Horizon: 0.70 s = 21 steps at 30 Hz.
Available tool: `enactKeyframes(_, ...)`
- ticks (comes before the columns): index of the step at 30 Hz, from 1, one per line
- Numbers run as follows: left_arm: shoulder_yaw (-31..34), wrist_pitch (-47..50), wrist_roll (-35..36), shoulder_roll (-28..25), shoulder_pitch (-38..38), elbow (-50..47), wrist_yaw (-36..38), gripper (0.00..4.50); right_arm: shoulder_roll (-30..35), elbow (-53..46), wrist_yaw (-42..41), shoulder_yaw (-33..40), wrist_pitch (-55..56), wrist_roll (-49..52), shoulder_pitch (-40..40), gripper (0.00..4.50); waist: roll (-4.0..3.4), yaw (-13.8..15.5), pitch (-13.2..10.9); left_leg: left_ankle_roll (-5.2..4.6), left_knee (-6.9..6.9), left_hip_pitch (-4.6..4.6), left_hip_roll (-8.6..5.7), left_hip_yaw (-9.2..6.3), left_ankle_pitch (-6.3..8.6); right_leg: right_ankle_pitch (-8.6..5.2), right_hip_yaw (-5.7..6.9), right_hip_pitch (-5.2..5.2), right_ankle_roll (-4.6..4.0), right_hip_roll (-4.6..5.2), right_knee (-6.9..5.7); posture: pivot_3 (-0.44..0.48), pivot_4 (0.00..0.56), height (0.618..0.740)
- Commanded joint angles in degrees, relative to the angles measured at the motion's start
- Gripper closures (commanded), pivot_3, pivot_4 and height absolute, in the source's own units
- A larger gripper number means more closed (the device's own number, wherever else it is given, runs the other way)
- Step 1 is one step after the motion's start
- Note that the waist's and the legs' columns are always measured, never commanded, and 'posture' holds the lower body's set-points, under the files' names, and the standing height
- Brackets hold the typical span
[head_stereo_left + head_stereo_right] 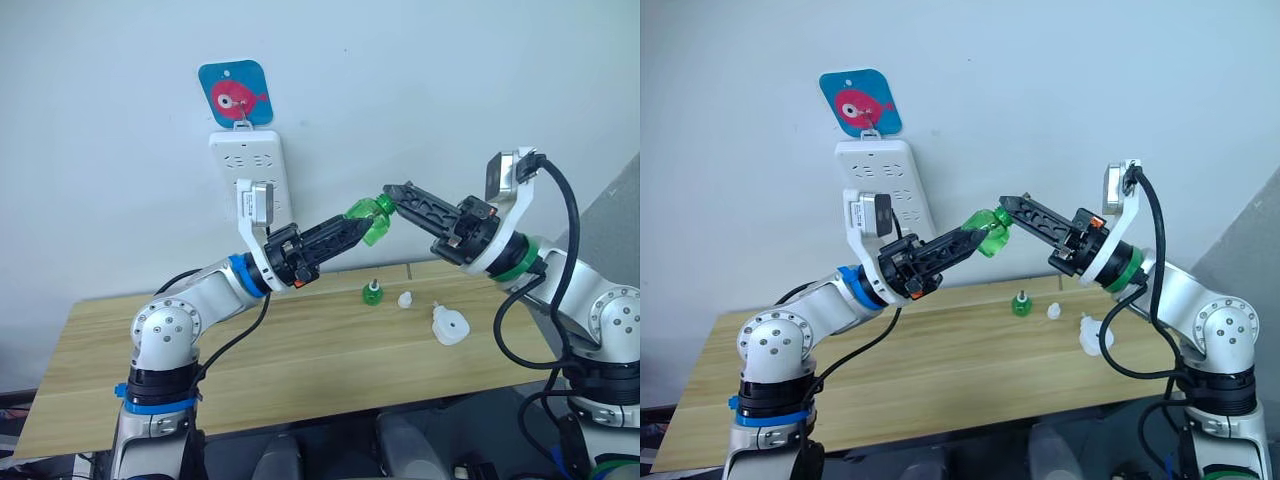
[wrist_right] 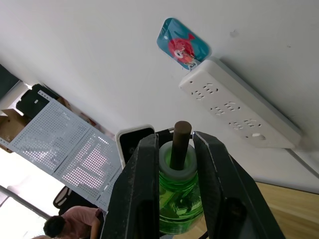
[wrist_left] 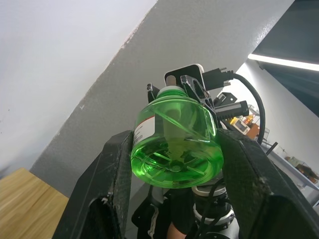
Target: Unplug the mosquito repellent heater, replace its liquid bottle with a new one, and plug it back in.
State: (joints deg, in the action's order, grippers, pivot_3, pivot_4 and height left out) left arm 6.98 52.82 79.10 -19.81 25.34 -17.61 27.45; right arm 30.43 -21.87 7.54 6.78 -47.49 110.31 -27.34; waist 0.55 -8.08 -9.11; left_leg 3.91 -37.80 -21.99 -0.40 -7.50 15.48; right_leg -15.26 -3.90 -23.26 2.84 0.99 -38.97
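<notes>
- The mosquito repellent heater (image 1: 450, 326), a small white rounded unit, lies on the wooden counter (image 1: 300, 350), unplugged.
- The green liquid bottle (image 1: 368, 219), wick exposed, hangs tilted in mid-air.
- A second small green bottle (image 1: 371, 292) stands upright on the counter near the heater.

Translucent glossy green plastic liquid bottle (image 3: 175, 144); matt black plastic fingers (image 3: 107, 191); smooth white plastic rounded heater (image 1: 450, 326); pale matt wood-grain tabletop (image 1: 300, 350).
</notes>
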Motion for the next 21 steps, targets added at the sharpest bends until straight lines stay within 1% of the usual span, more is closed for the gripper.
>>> enactKeyframes(1, -0.41, -0.85, -0.59, 0.26, 0.42, -2.19, -0.57, 2.29, 0.39, -1.99, -0.94, 0.03, 0.81, 1.46, -0.14, 3.83, 0.00, 0.01, 0.00, 0.00, 0.00, 0.00, 0.00, 0.00, 0.00, 0.00, 0.00, 0.00, 0.00, 0.00, 0.00, -0.178, 0.117, 0.740)
enactKeyframes(10, -0.24, -1.09, -0.76, -0.14, 0.20, -1.96, -0.95, 2.29, 0.23, -2.25, -1.05, -0.15, 1.60, 1.03, 0.06, 3.83, 0.00, 0.03, 0.00, 0.00, 0.00, 0.00, 0.00, 0.01, 0.00, 0.00, -0.01, 0.00, 0.00, 0.00, 0.01, -0.177, 0.113, 0.740)
enactKeyframes(12, 0.11, -0.83, 0.68, 0.19, 0.19, -1.72, -1.68, 2.29, 0.16, -2.25, -1.12, -0.17, 1.73, 0.88, 0.11, 3.83, 0.00, 0.04, 0.00, 0.00, 0.00, 0.00, 0.00, 0.01, 0.00, -0.01, -0.02, 0.00, 0.01, 0.00, 0.01, -0.178, 0.109, 0.740)
enactKeyframes(15, 0.72, 1.62, 6.21, -0.35, 0.56, 0.10, -2.82, 2.29, 0.16, -2.32, -1.06, -0.13, 1.91, 0.93, 0.15, 3.83, 0.00, 0.05, 0.00, 0.00, 0.00, 0.00, 0.00, 0.01, 0.00, -0.01, -0.02, 0.00, 0.02, 0.00, 0.01, -0.178, 0.109, 0.740)
enactKeyframes(17, 0.51, 2.40, 6.41, -1.12, 0.68, 0.63, -2.96, 1.58, 0.15, -2.39, -1.02, -0.13, 2.00, 0.99, 0.18, 3.83, 0.00, 0.03, 0.00, -0.01, 0.00, 0.00, 0.00, 0.00, 0.00, -0.03, -0.01, 0.00, 0.04, -0.01, 0.01, -0.178, 0.107, 0.740)
enactKeyframes(21, 0.31, 1.90, 5.43, -1.10, 0.66, 0.13, -3.13, 0.43, 0.19, -2.43, -1.03, -0.23, 2.19, 0.99, 0.21, 3.83, 0.00, 0.04, 0.00, -0.01, 0.00, 0.00, 0.00, 0.01, 0.01, -0.05, -0.03, 0.00, 0.08, 0.00, 0.01, -0.178, 0.107, 0.740)
